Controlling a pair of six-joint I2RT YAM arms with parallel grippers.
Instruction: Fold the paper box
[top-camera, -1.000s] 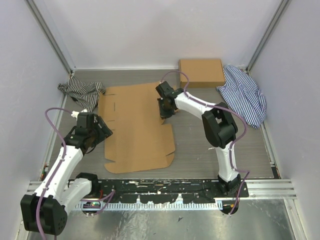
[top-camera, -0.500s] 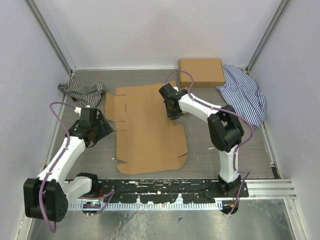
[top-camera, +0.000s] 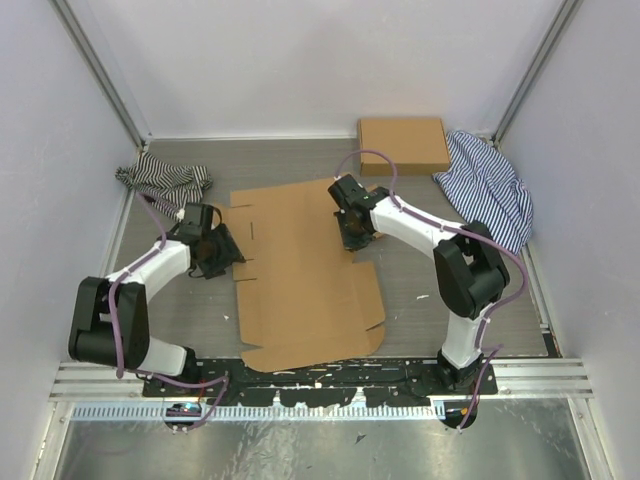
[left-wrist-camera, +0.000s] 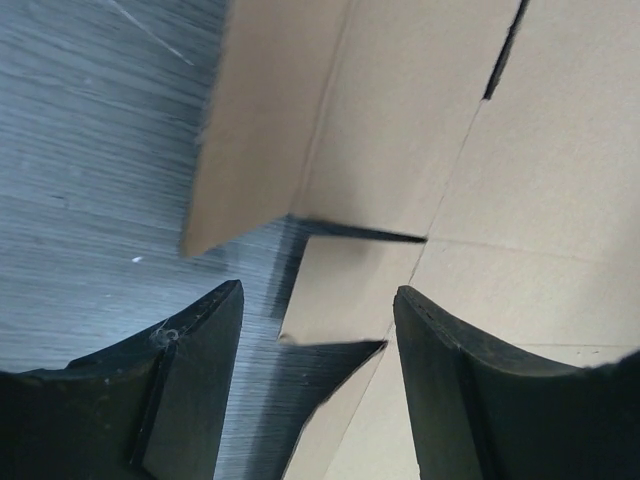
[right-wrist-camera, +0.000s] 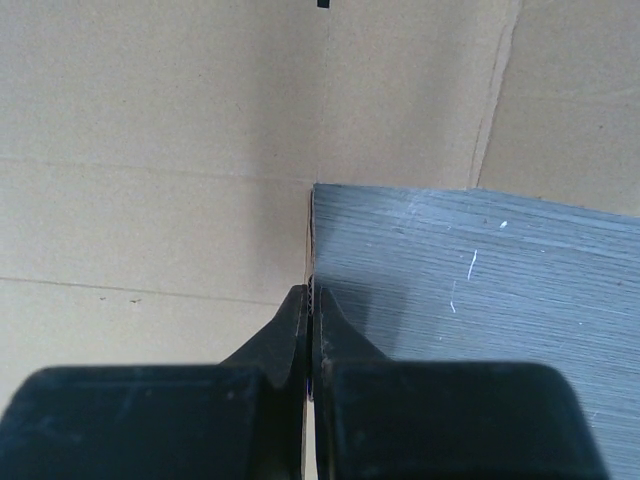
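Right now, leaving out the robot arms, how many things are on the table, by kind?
Unfolded paper box: 1
Closed cardboard box: 1
Striped cloths: 2, the left striped cloth and the right striped cloth
Total: 4

Gripper (right-wrist-camera: 311, 322) tight on paper box (right-wrist-camera: 150, 160)

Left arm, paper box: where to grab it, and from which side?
Probably the left flap of the paper box. Its free corner seems lifted off the table, with shadow beneath, while the rest lies flat. Come in low from the box's left, where the open left gripper faces it, with one finger going under. The right gripper pinches the opposite edge.
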